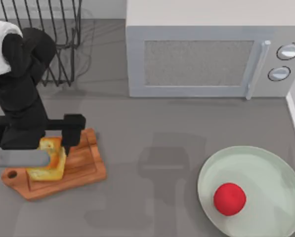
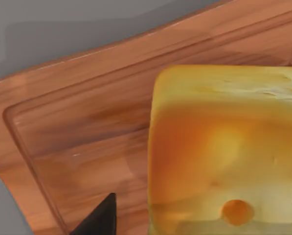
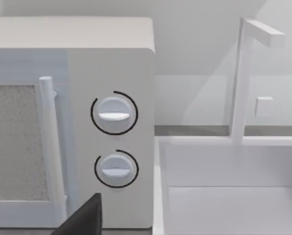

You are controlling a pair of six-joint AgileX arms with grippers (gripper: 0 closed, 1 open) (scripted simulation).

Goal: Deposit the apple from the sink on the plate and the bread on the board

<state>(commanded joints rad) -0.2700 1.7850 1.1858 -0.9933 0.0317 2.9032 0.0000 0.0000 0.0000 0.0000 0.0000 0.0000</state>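
Observation:
The golden bread [image 1: 49, 159] lies on the reddish-brown board [image 1: 80, 168] at the table's front left. My left gripper [image 1: 47, 148] hangs right over it, open, with a finger on either side. In the left wrist view a dark fingertip [image 2: 101, 218] stands clear of the bread [image 2: 224, 147], which rests inside the board's [image 2: 77, 132] groove. The red apple [image 1: 230, 199] sits on the pale grey-green plate [image 1: 266, 168] at the front right. The right wrist view shows one dark fingertip [image 3: 84, 215] of my right gripper, off-centre, in front of the microwave.
A grey microwave [image 1: 206, 59] stands at the back, also seen close in the right wrist view with its two dials [image 3: 114, 115]. A black wire rack [image 1: 58, 29] is at the back left. A white tap [image 3: 243, 73] rises behind the sink.

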